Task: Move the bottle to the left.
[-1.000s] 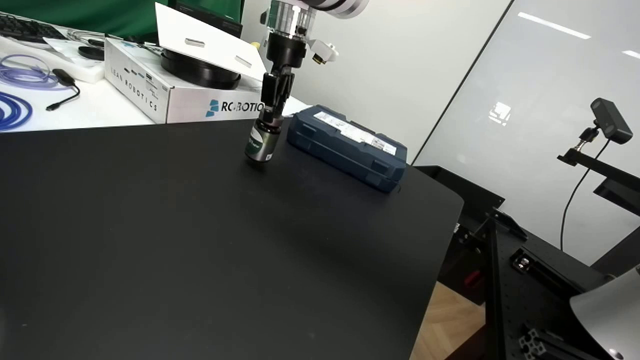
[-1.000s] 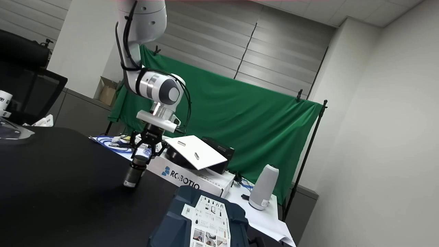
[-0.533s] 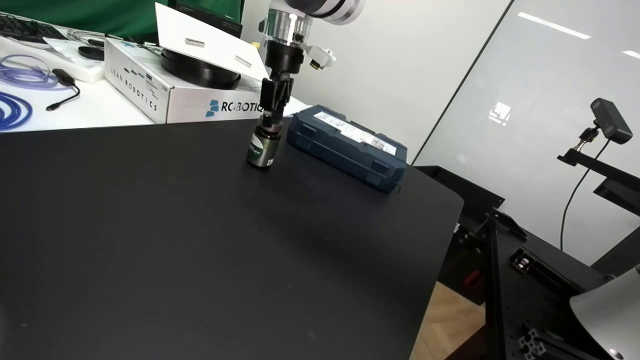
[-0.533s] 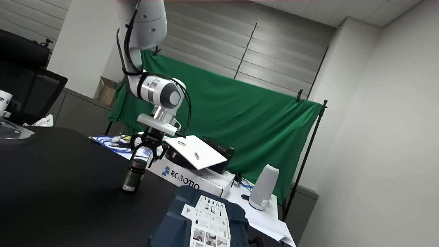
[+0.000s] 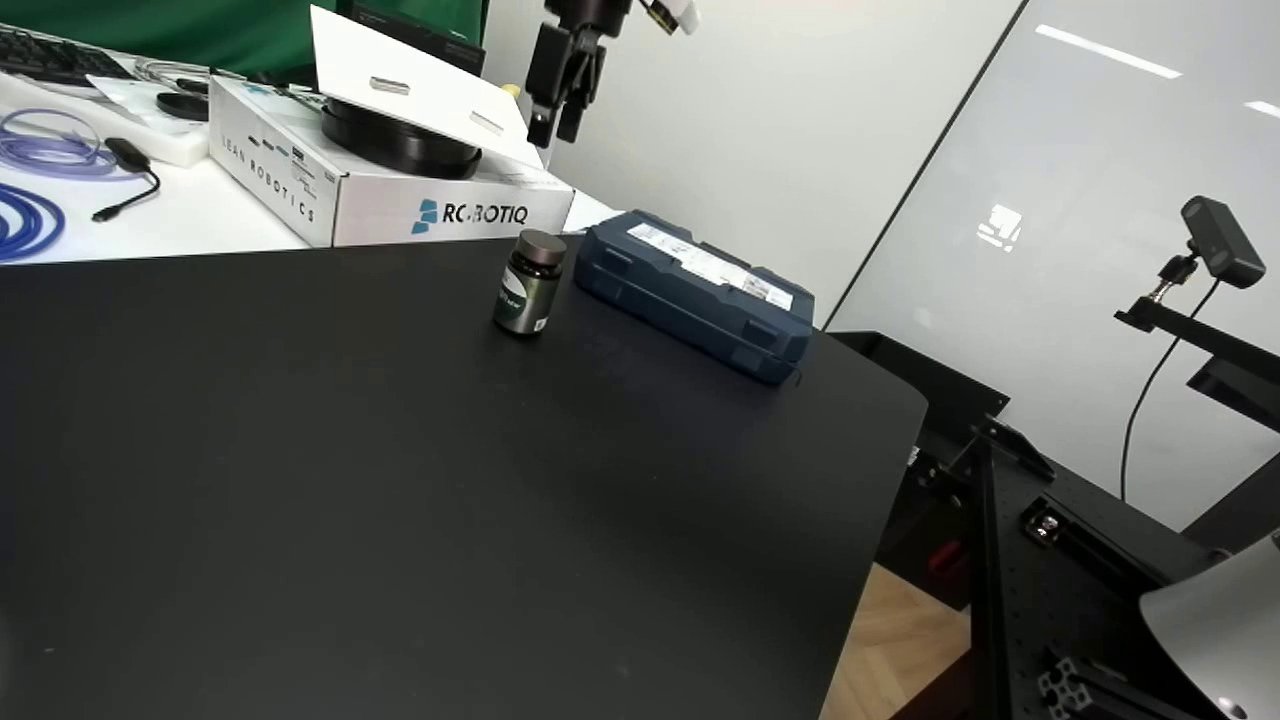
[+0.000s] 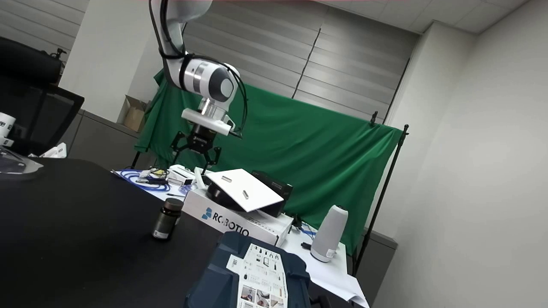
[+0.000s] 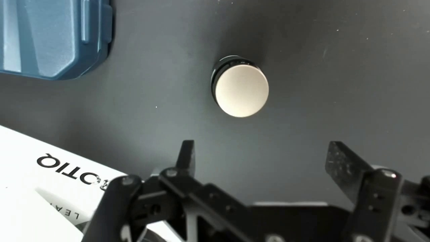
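Note:
The small dark bottle (image 5: 525, 290) with its greyish cap stands upright on the black table in both exterior views, just beside a navy box. From above, in the wrist view, the cap of the bottle (image 7: 242, 90) shows as a pale disc beyond the fingertips. My gripper (image 7: 261, 149) has its jaws wide apart there, with only bare tabletop seen between them. Both exterior views place the gripper (image 6: 189, 167) well above the bottle, touching nothing.
The navy box (image 5: 700, 295) lies flat near the table's edge. Behind the table, a white Robotiq carton (image 5: 430, 210) carries a black round object and a tilted white panel (image 5: 420, 85). Blue cables (image 5: 30, 220) lie on the white table behind.
A second ago the fingers were closed around the bottle's cap. The bottle came down slightly onto the table, the jaws opened, and my gripper rose straight up, leaving the bottle standing.

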